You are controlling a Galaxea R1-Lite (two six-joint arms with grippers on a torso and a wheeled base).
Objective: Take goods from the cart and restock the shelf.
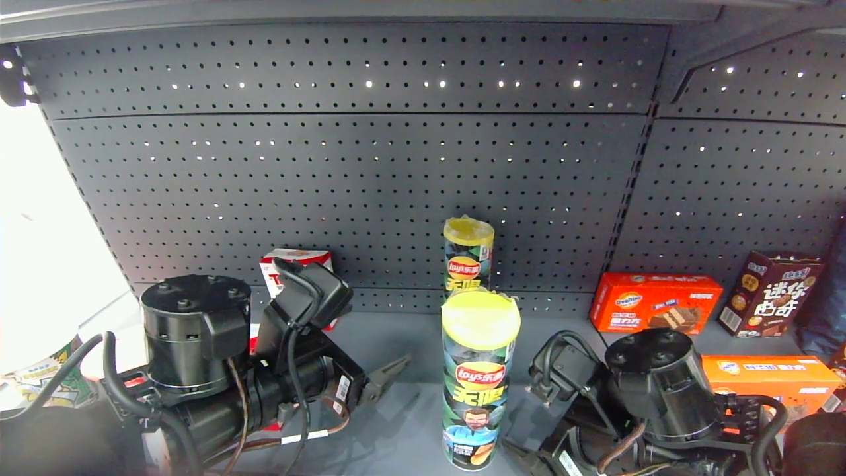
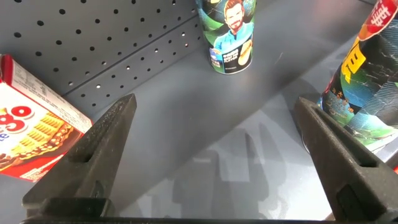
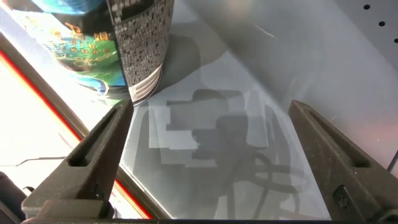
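Two stand upright on the shelf [image 1: 403, 423]: the front chip can [image 1: 480, 377], my landmark, and the rear chip can [image 1: 468, 254] straight behind it at the pegboard [image 1: 330, 185]. My left gripper [image 2: 216, 104] sits left of the front chip can, low over the shelf, jaws spread wide, nothing held. My right gripper [image 3: 211, 109] is just right of the front chip can's base, jaws also wide apart, empty. A red-and-white box [image 1: 291, 261] is back-left of the front chip can, an orange box [image 1: 654, 301] back-right.
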